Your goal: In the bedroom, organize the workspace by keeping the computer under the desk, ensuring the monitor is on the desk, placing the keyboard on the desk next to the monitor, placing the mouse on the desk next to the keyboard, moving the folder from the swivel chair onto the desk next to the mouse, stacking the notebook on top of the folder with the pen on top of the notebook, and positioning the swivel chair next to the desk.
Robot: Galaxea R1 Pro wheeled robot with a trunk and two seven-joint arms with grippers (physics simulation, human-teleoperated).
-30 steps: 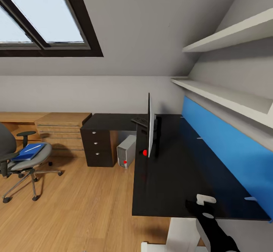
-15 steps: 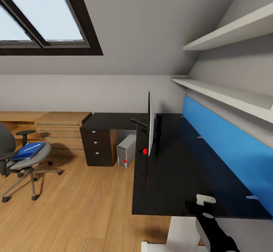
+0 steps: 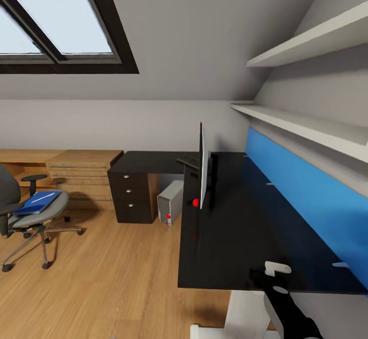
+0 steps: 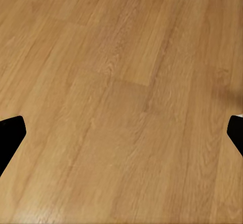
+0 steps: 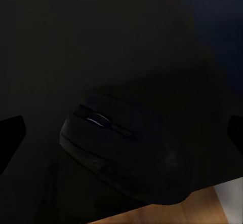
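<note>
The worktop [image 3: 240, 237], black with a blue back panel along its far long edge, runs away from the robot and turns a corner toward dark drawers. The swivel chair [image 3: 30, 214] stands well apart from it on the wooden floor [image 3: 102, 277], which reads as a step not yet done. It is grey and padded, with black armrests and a chrome star base. The monitor [image 3: 202, 168] stands edge-on near the worktop's inner edge, a thin black slab on a stand, so that part of the task looks settled. The computer [image 3: 170, 203], a silver-grey tower with a red light, sits on the floor under the worktop by the drawers, where it belongs. The folder [image 3: 37, 202] lies bright blue on the chair seat with a slim white pen [image 3: 42, 197] on it, and both are probably waiting to be carried over. The keyboard [image 3: 188, 162] is a flat dark strip on the worktop just beyond the monitor.

The mouse [image 5: 126, 150], small, black and rounded with a scroll wheel, rests on the worktop close to its near edge, below the right gripper [image 5: 121, 133]. The right jaws stand apart on either side of it, not touching, so I judge it either just set down or about to be gripped. The left gripper [image 4: 121, 138] hangs over bare floor, jaws apart, holding nothing.
</note>
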